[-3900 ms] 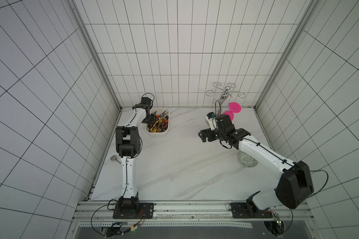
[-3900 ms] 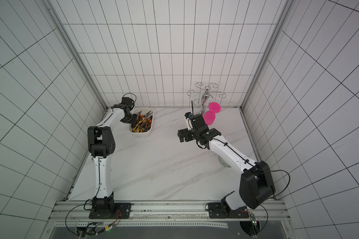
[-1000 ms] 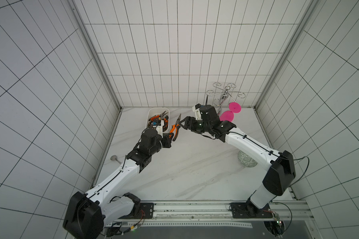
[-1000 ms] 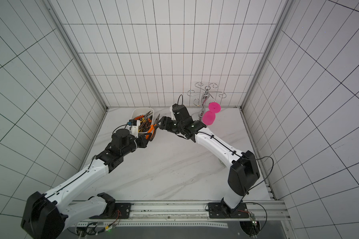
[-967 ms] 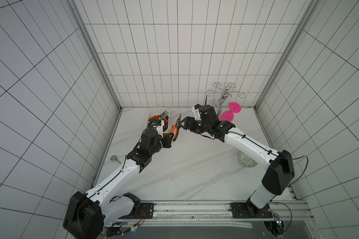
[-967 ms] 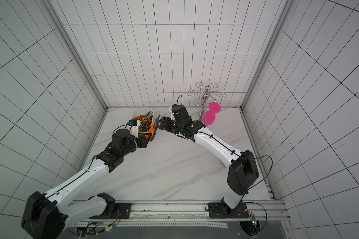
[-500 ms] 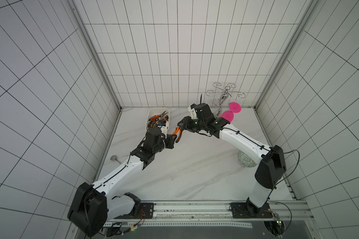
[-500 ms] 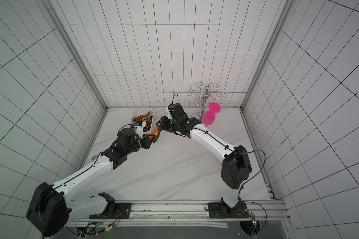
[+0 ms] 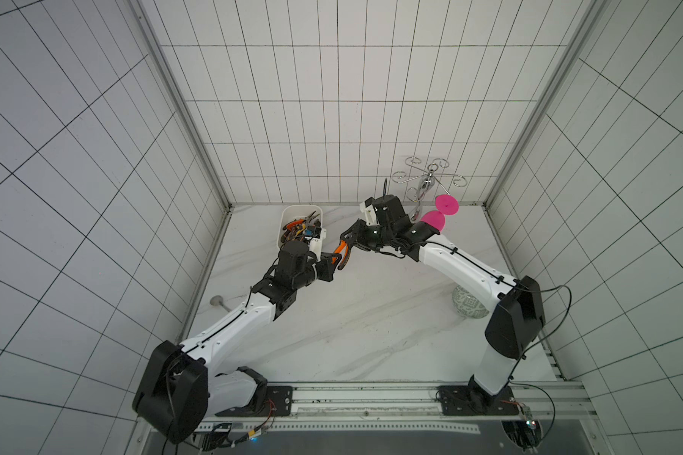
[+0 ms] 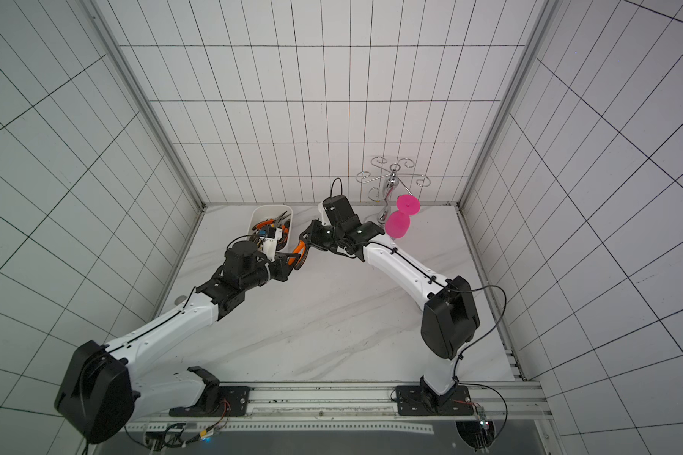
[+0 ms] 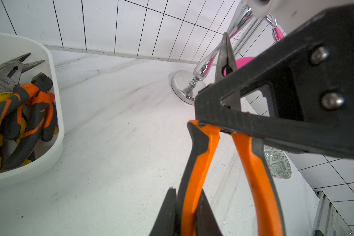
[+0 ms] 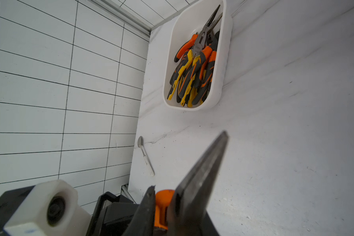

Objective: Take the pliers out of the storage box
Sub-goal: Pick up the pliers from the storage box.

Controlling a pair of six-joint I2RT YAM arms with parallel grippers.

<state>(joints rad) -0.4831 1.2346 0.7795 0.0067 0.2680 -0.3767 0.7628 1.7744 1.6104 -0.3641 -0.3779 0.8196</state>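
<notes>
Pliers (image 9: 340, 253) with orange-and-black handles hang above the desk (image 9: 371, 315), just beside the white storage box (image 12: 223, 67), where the other pliers (image 12: 192, 67) lie heaped. Our left end effector (image 9: 333, 262) is clamped tight on one handle. Our right end effector (image 9: 348, 241) straddles the neck near the pivot, its fingers narrowly apart; we cannot tell whether they pinch yet. We judge the tool stiff, dense steel, hinged, so a free handle may swing. Rubbery grips should hold well; the bare nose looks slippery. Best hold: across both handles, close to the pivot.
</notes>
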